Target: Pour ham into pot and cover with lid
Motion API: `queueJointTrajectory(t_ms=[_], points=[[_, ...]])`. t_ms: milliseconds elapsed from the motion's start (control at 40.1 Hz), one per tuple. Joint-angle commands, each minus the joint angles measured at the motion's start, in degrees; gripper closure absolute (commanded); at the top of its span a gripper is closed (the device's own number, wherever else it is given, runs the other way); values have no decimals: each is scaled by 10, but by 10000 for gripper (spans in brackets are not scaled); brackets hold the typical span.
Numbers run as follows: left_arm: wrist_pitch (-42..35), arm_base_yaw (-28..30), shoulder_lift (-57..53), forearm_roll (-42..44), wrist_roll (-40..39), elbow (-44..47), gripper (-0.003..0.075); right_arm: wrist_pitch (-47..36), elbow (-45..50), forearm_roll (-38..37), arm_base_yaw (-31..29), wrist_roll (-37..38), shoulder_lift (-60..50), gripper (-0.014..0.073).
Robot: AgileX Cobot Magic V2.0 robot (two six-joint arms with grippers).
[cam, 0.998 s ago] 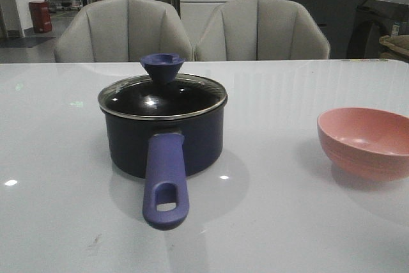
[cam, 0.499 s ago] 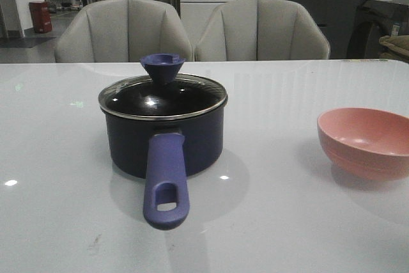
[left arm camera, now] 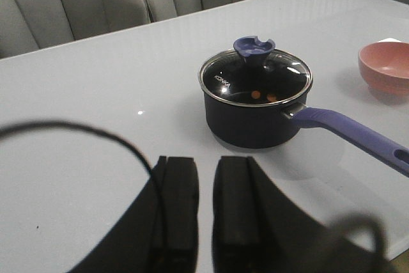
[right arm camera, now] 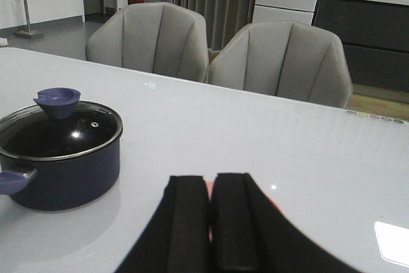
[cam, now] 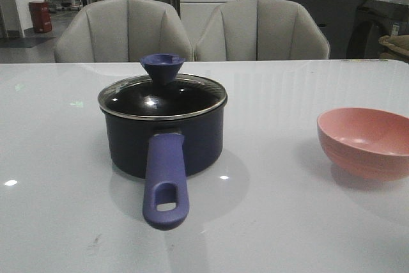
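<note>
The dark navy pot [cam: 163,135] stands left of the table's middle, its purple-blue handle [cam: 165,180] pointing to the front edge. The glass lid [cam: 163,97] with the blue knob [cam: 162,66] sits on the pot and covers it. In the left wrist view, two small pale-orange bits of ham [left arm camera: 255,94] show through the lid [left arm camera: 255,81], inside the pot [left arm camera: 252,119]. My left gripper [left arm camera: 206,158] is narrowly open and empty, well back from the pot. My right gripper [right arm camera: 211,177] is shut and empty, to the right of the pot [right arm camera: 61,164]. Neither gripper shows in the front view.
An empty pink bowl [cam: 365,142] stands at the right of the table; it also shows in the left wrist view [left arm camera: 385,68]. A sliver of pink [right arm camera: 209,187] shows behind my right fingers. Two grey chairs [cam: 192,30] stand behind the far edge.
</note>
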Motion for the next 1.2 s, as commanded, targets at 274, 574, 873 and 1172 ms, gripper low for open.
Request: queueJointTrajectory(t_ms=[274, 574, 873, 1172], points=[[-44, -2, 8, -2, -5, -13, 577, -45, -16, 5, 3, -5, 7, 441], [-135, 113, 7, 18, -5, 47, 577, -45, -16, 5, 3, -5, 7, 441], [-372, 286, -22, 1, -5, 183, 577, -45, -16, 5, 3, -5, 7, 441], [-461, 336, -22, -43, -5, 279, 577, -45, -16, 5, 3, -5, 7, 441]])
